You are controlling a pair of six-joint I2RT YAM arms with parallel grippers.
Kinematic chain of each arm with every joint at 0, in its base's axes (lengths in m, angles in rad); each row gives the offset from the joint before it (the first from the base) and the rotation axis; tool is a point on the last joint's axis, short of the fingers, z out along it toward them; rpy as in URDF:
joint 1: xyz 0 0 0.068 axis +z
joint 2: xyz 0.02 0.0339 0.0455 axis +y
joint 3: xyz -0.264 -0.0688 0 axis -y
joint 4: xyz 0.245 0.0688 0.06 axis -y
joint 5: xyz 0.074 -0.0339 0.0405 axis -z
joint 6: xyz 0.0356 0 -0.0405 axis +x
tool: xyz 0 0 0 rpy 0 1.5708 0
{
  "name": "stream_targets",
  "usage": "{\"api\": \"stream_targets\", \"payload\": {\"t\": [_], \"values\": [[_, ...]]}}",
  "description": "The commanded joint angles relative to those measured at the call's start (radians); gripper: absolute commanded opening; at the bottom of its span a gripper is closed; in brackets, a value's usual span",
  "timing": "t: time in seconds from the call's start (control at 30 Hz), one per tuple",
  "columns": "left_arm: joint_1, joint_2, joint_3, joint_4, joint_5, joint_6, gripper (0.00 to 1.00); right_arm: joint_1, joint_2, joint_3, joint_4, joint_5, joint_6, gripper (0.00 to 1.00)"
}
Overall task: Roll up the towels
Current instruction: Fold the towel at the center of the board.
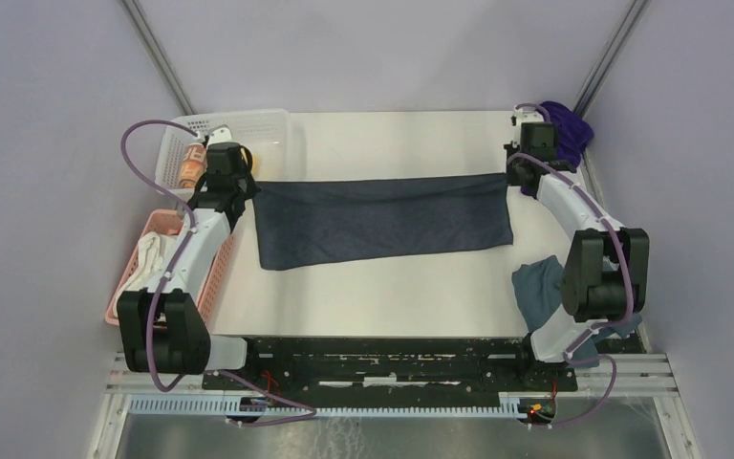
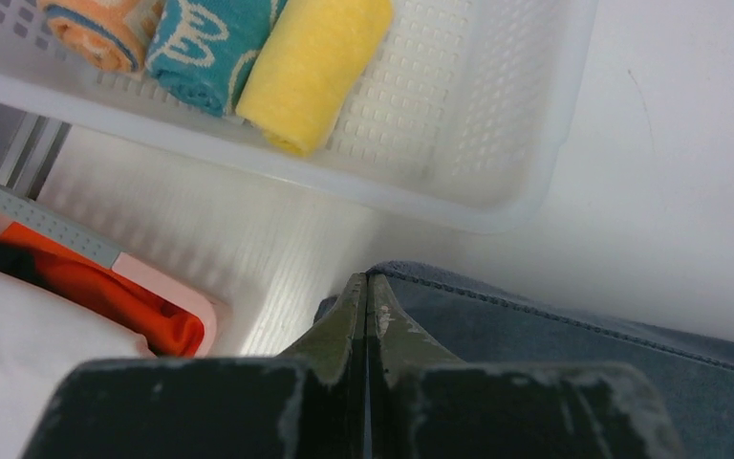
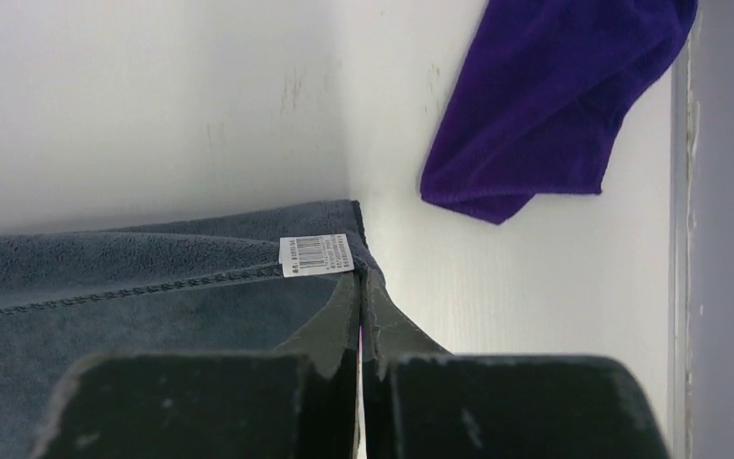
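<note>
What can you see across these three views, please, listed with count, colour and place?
dark grey towel: one, slate-grey, spread across mid-table; white label at its far right corner
purple towel: one, deep purple, crumpled at the far right corner
blue-grey cloth: one, crumpled near right, partly under the right arm
white basket: one, far left
rolled towels: three, orange, teal, yellow, side by side in the white basket
pink basket: one, left edge, holding a white cloth and an orange cloth
table: one, white
left gripper: black, shut on the dark grey towel's far left corner
right gripper: black, shut on its far right corner
</note>
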Motion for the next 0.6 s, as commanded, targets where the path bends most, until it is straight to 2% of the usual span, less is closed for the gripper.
{"api": "stream_targets", "payload": {"t": [0.0,0.33,0.57], "values": [[0.011,-0.058,-0.034,-0.002,0.01,-0.077,0.03,-0.009,-0.087,-0.055,0.001,0.051,0.078,0.0],[0.01,-0.14,-0.172,-0.058,0.015,-0.18,0.03,-0.01,-0.164,-0.189,-0.128,0.068,0.255,0.0],[0.011,-0.2,-0.279,-0.081,0.003,-0.265,0.03,-0.009,-0.168,-0.29,-0.198,0.145,0.371,0.0]]}}
